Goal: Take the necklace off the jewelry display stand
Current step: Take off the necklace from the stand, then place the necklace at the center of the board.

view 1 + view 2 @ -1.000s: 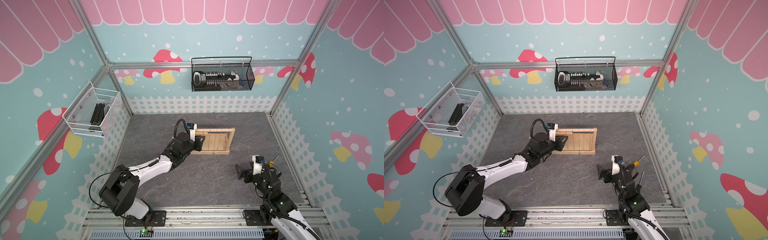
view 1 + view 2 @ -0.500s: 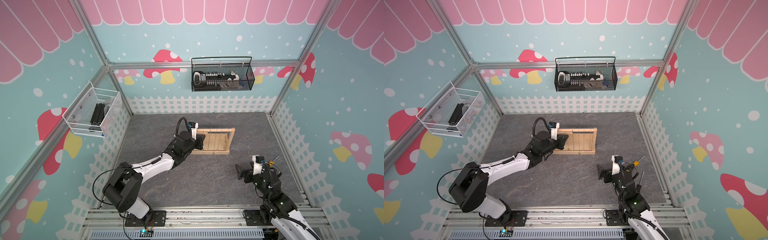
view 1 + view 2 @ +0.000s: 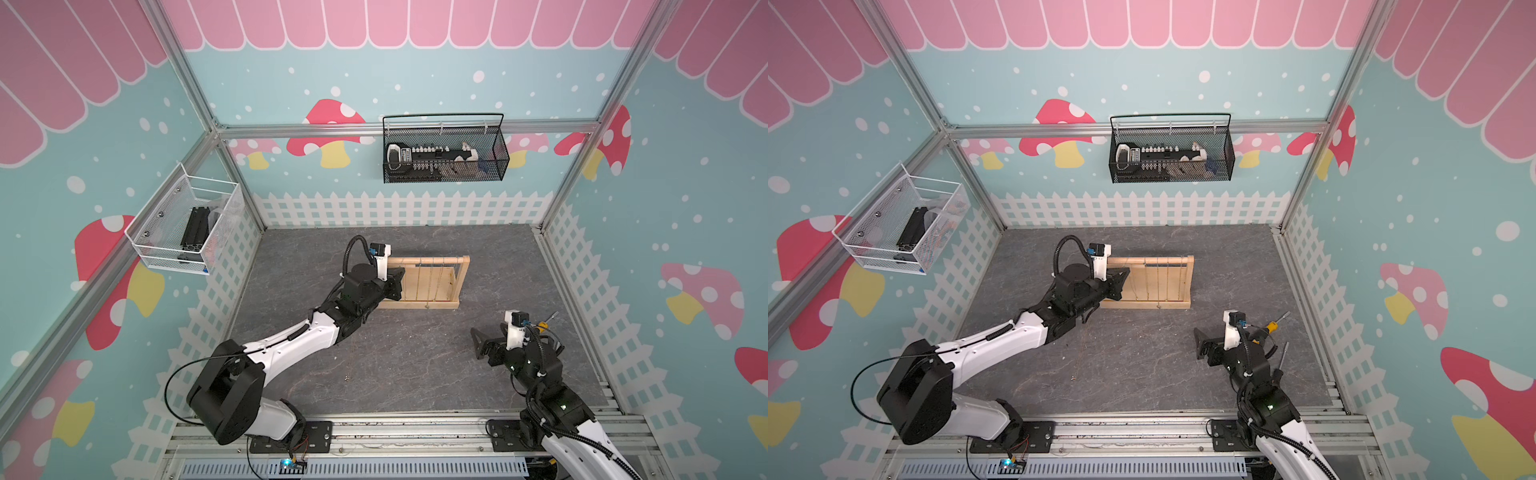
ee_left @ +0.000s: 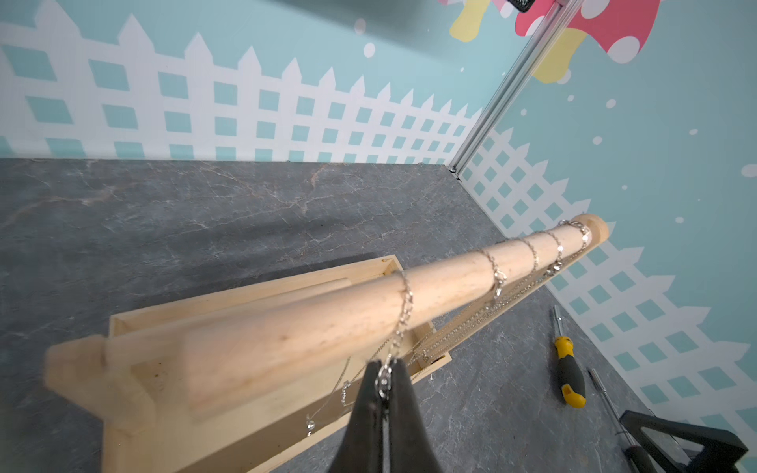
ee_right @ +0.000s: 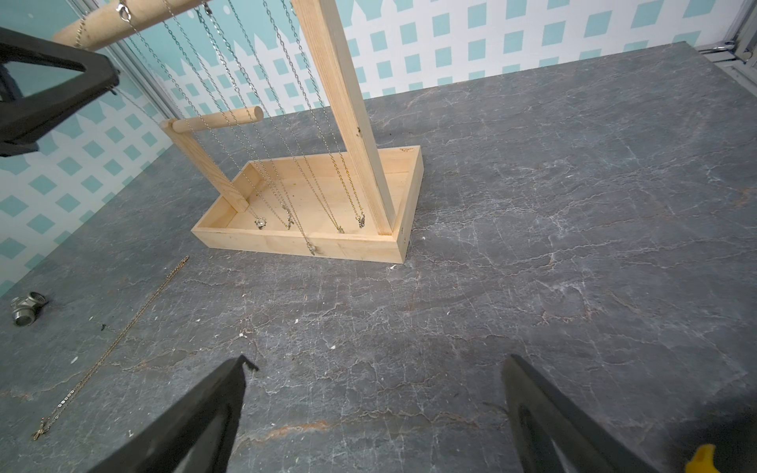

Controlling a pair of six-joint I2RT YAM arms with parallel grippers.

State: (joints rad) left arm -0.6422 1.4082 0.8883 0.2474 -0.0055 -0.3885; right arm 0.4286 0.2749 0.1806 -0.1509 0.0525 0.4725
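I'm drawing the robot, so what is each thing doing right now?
left claw: shut on the necklace
necklace: looped over the rail, pinched just below it
right claw: open, empty
jewelry display stand: upright, several chains hanging
loose chain: lying flat on the table
screwdriver: lying on the table

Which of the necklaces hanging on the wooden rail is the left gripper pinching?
The leftmost chain on the rail, pinched below it by the shut left gripper. The other chains bunch toward the far end, untouched.
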